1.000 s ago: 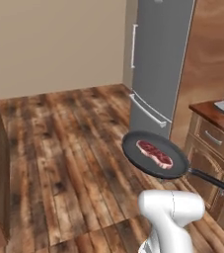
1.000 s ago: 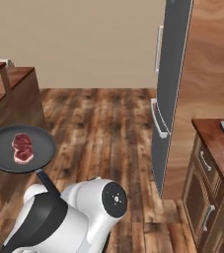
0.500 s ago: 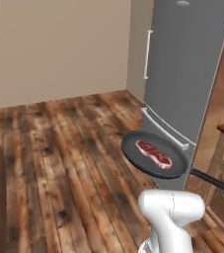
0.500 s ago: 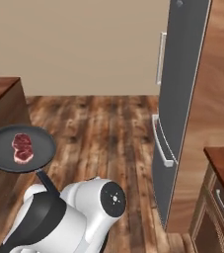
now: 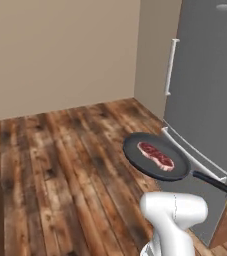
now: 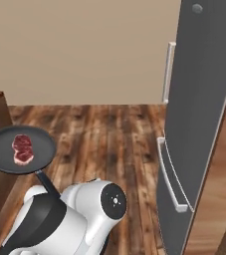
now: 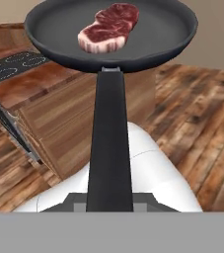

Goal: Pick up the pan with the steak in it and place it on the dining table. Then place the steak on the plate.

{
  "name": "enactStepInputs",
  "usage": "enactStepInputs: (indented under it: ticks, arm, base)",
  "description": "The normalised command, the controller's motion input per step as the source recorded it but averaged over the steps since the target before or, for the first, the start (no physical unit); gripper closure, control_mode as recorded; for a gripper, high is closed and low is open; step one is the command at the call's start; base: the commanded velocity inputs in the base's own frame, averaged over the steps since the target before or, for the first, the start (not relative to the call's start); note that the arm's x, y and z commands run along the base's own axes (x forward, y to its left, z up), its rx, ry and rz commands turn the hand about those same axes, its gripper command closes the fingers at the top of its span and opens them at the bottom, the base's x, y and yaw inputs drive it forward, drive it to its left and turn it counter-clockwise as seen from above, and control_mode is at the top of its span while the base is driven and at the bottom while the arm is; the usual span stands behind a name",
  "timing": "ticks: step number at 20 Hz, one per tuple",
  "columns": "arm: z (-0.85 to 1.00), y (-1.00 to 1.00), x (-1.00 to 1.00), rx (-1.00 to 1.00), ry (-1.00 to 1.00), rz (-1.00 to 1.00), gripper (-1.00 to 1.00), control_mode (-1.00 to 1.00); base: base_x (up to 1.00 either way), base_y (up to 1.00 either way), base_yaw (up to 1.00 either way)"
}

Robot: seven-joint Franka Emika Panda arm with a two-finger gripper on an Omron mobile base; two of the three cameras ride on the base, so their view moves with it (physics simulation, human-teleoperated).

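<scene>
Carrying the pan [image 5: 156, 157] level above the wooden floor [image 5: 60, 160], handle trailing back toward the hand — first step in hand, table and plate nowhere in sight. Steak [image 5: 156, 154] lying flat near the pan's middle, clear of the rim. Gripper hidden behind the handle [image 7: 108, 148]; apparently clamped on it, though finger spread can't be told. Next: finding the table — keeping the pan flat beside the fridge [image 5: 205, 90].
</scene>
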Motion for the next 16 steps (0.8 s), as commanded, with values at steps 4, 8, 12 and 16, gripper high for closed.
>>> enactStepInputs:
  ticks: [4, 8, 12, 16]
  arm:
    - [0.00, 0.00, 0.00, 0.00, 0.00, 0.00, 1.00, 1.00]
    - [0.00, 0.00, 0.00, 0.00, 0.00, 0.00, 1.00, 1.00]
    - [0.00, 0.00, 0.00, 0.00, 0.00, 0.00, 1.00, 1.00]
    - [0.00, 0.00, 0.00, 0.00, 0.00, 0.00, 1.00, 1.00]
  base:
    - [1.00, 0.02, -0.02]
    - [1.00, 0.07, -0.02]
    - [1.00, 0.05, -0.01]
    - [1.00, 0.03, -0.01]
